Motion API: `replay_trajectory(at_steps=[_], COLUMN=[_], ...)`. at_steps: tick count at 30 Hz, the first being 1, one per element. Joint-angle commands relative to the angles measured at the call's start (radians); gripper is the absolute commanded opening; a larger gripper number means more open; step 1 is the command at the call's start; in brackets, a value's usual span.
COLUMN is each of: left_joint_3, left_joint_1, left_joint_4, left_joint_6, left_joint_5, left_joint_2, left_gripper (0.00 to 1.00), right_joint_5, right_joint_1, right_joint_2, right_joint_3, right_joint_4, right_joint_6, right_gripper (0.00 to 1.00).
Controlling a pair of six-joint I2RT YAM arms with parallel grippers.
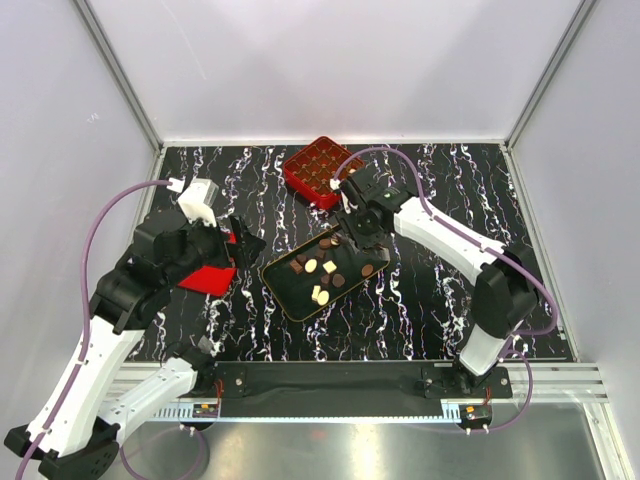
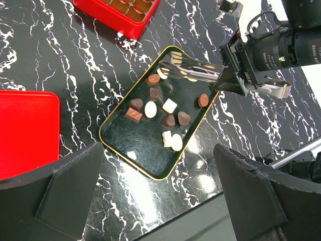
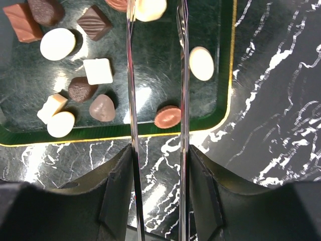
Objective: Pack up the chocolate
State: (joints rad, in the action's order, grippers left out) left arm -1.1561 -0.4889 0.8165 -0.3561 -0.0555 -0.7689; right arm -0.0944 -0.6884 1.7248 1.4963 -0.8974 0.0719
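Carefully is the word here — the right gripper (image 3: 159, 170) is clamped partway on a pair of tongs (image 3: 183, 100), whose tips straddle a white piece (image 3: 150, 7) at the end of the tray (image 3: 232, 60) nearest the red box (image 1: 318, 170). I'd judge the squeeze should be gentle and even so the piece doesn't slip, then a straight lift. The rest of the chocolate (image 2: 169, 105) lies loose in the tray, mid-tabletop. Only the right wrist view shows the tips' spacing around the piece; the left wrist and top external views show the left gripper (image 2: 160, 201) — spread wide, empty.
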Motion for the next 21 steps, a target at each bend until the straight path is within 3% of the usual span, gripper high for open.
replay_trajectory(at_steps=[1,21], left_joint_3=[-0.024,-0.011], left_joint_1=[0.007,0.007], left_joint_4=[-0.03,-0.042], left_joint_6=[0.003,-0.006], left_joint_5=[0.003,-0.004], left_joint_2=[-0.003,-0.006], left_gripper=[0.99,0.99], right_joint_5=[0.031,-0.011], right_joint_1=[-0.003,-0.013], right_joint_2=[0.001,0.004], right_joint_3=[-0.008,-0.071], right_joint_4=[0.063,0.045], right_joint_6=[0.011,0.016], right_gripper=[0.52,0.51])
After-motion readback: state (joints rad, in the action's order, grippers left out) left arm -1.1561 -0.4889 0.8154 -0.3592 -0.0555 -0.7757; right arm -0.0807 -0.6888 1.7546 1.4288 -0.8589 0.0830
